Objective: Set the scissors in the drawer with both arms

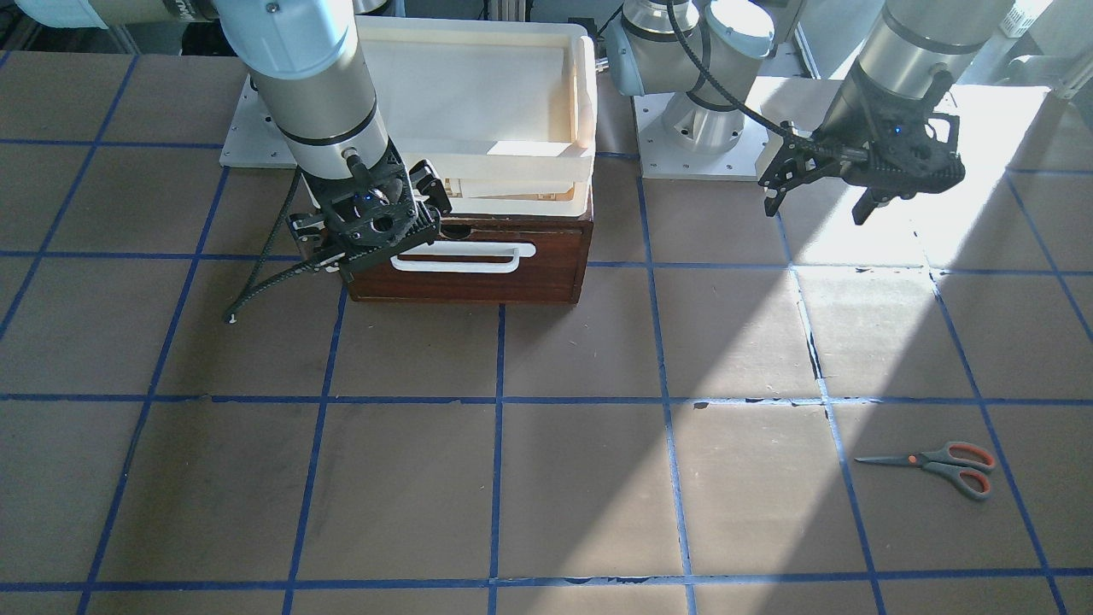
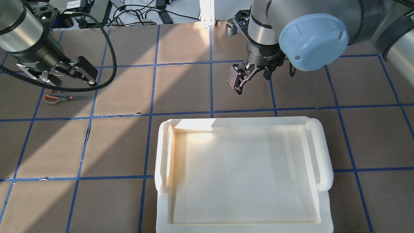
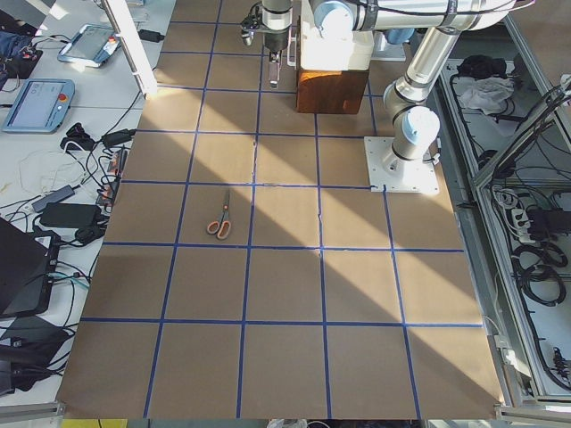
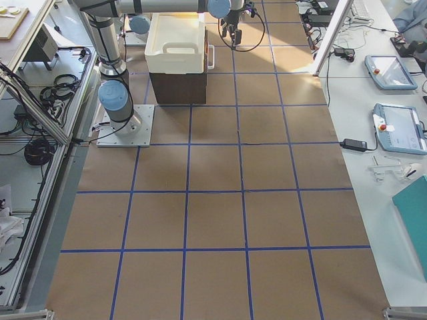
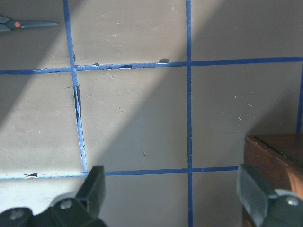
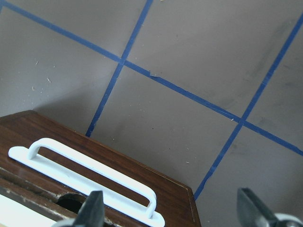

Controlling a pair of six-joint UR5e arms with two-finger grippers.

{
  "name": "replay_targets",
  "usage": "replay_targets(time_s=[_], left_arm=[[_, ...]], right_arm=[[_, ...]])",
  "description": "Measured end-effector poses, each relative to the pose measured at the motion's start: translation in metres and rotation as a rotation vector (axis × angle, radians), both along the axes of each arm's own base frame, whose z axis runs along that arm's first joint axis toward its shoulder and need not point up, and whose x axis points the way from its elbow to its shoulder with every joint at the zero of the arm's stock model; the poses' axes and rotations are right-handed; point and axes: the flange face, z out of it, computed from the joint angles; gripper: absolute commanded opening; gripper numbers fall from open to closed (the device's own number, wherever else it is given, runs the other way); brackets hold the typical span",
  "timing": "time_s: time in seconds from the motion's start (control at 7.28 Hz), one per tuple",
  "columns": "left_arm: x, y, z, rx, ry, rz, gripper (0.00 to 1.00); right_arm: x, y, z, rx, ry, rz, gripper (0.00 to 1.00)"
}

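The scissors lie flat on the brown table, far from the drawer; they also show in the overhead view and the left wrist view. The drawer looks closed, with its white handle facing away from the robot. My left gripper is open and empty, in the air between the drawer and the scissors. My right gripper is open and empty over one end of the handle; I cannot tell whether it touches.
A cream plastic tray stands on top of the drawer box and hides it from overhead. A black cable loops in the air from the right gripper back to its arm. The arms' base plates flank the box.
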Motion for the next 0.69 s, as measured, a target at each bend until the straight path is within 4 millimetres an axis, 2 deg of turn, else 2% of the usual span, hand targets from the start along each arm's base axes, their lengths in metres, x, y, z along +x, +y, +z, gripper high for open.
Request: replay_targets(time_s=[0.41,0.69], left_arm=[[0.079,-0.019,-0.021,0.028,-0.019,-0.394,1.0],[0.123,-0.042,-0.05,0.041,-0.04,-0.638,1.0]], right_arm=[[0.029,-0.003,-0.038,0.057,-0.045,0.403,1.0],[0.041,-0.002,-0.052,0.076,-0.085,0.626,1.0]])
